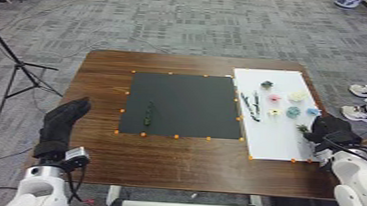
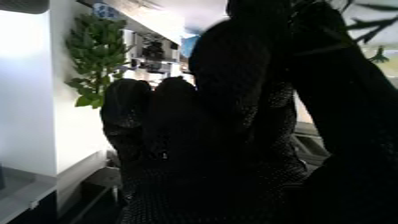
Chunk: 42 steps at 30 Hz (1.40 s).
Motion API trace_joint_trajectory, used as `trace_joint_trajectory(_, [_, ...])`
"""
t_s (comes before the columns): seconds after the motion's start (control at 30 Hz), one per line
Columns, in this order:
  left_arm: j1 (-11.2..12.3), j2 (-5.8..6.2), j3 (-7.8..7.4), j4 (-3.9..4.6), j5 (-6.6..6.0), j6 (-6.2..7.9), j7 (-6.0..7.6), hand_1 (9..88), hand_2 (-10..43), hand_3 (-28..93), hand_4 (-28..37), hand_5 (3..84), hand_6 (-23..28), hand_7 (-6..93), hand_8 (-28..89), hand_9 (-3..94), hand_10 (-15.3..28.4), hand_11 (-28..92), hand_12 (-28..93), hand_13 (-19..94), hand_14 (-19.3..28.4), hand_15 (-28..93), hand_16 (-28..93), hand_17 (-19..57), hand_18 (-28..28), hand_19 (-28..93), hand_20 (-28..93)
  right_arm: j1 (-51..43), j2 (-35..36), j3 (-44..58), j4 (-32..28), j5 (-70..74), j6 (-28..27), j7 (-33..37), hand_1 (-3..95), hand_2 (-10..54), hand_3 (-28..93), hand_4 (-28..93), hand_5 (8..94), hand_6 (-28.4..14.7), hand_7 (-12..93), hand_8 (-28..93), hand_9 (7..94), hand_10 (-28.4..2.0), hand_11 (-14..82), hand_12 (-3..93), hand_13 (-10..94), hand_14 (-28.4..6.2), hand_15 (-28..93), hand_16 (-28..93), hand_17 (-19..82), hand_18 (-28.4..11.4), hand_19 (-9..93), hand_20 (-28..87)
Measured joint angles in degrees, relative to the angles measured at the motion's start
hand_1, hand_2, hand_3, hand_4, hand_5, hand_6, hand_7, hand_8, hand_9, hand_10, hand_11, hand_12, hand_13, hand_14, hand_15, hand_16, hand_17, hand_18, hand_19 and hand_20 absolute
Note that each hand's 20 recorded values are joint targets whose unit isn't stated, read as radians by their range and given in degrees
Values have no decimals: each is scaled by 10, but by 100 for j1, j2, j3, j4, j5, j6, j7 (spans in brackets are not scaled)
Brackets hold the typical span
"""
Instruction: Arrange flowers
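Here's the right hand [image 1: 333,129] at the white board's [image 1: 274,147] right edge, closed on a green sprig [image 1: 303,129], with flowers [image 1: 293,112] and dark stems [image 1: 256,106] beyond, another green stem [image 1: 147,115] on the black mat [image 1: 193,109], and the left hand [image 1: 62,116] open, empty, by the worktop's [image 1: 177,166] left edge.

No writing I can read
I can make out no legible text, label, brand, number or sign anywhere around me.
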Motion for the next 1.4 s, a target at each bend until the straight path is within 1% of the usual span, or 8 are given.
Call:
trace_joint_trajectory(0.1, [1, 0, 0, -2, -5, -6, 0, 240, -4, 716, -205, 487, 23, 180, -75, 478, 125, 207, 140, 357, 153, 140, 19, 52, 87, 31, 150, -47, 16, 51, -69, 144, -48, -31, 437, -80, 719, -170, 835, 27, 416, 193, 934, -89, 498, 282, 792, -116, 795, 411, 403, -265, 904, 576])
trace_joint_trajectory(0.23, [1, 2, 0, -5, -15, -20, 0, 239, -5, 716, -205, 489, 24, 179, -76, 478, 125, 208, 140, 358, 153, 140, 19, 52, 87, 31, 150, -104, 52, 135, -265, 789, -29, -19, 441, -83, 720, -168, 838, 24, 413, 195, 935, -92, 501, 282, 795, -117, 797, 412, 404, -266, 905, 578])
trace_joint_trajectory(0.43, [8, 8, -5, -19, -46, -34, 0, 239, -5, 717, -205, 487, 22, 179, -75, 478, 125, 207, 140, 358, 153, 140, 19, 52, 87, 30, 150, -177, 122, 310, -703, 1125, 218, 44, 441, -89, 724, -159, 849, 22, 402, 198, 937, -93, 505, 278, 799, -115, 798, 412, 408, -267, 909, 579])
trace_joint_trajectory(0.67, [94, 31, -112, -76, -79, -37, -1, 239, -5, 717, -205, 487, 24, 178, -75, 478, 125, 207, 140, 358, 153, 141, 19, 52, 87, 30, 149, 112, 242, 164, -1199, 1051, 371, 224, 444, -94, 725, -150, 860, 20, 385, 206, 937, -95, 511, 269, 805, -114, 798, 412, 416, -267, 915, 575])
trace_joint_trajectory(0.9, [105, 115, -254, -89, -84, -37, -32, 238, -5, 717, -205, 488, 24, 178, -75, 478, 125, 207, 140, 359, 153, 141, 18, 52, 88, 30, 150, 844, 384, -667, -1728, 1068, 381, 192, 444, -95, 728, -145, 875, 17, 365, 212, 937, -96, 517, 253, 815, -111, 794, 409, 423, -269, 921, 569])
trace_joint_trajectory(1.0, [105, 142, -289, -100, -84, -37, -49, 238, -5, 718, -205, 488, 24, 178, -75, 478, 125, 206, 140, 359, 153, 141, 19, 52, 87, 30, 150, 1325, 386, -1270, -1774, 1119, 305, 150, 447, -95, 725, -140, 879, 16, 358, 212, 937, -96, 519, 248, 821, -109, 791, 406, 429, -269, 925, 566])
trace_joint_trajectory(1.17, [87, 161, -290, -105, -83, -41, -80, 238, -5, 718, -203, 487, 24, 178, -75, 478, 125, 207, 140, 359, 153, 140, 18, 53, 87, 29, 150, 2316, 220, -2514, -1610, 1224, 166, 310, 448, -95, 721, -132, 887, 14, 343, 216, 937, -93, 525, 237, 829, -109, 789, 405, 439, -271, 931, 562])
trace_joint_trajectory(1.4, [65, 163, -286, -105, -80, -76, -123, 238, -6, 718, -204, 490, 26, 176, -74, 478, 125, 206, 140, 359, 154, 140, 19, 52, 88, 30, 150, 3369, -617, -3613, -1050, 1317, -167, 456, 447, -95, 720, -128, 895, 12, 330, 216, 937, -94, 529, 225, 833, -107, 786, 404, 446, -273, 932, 563])
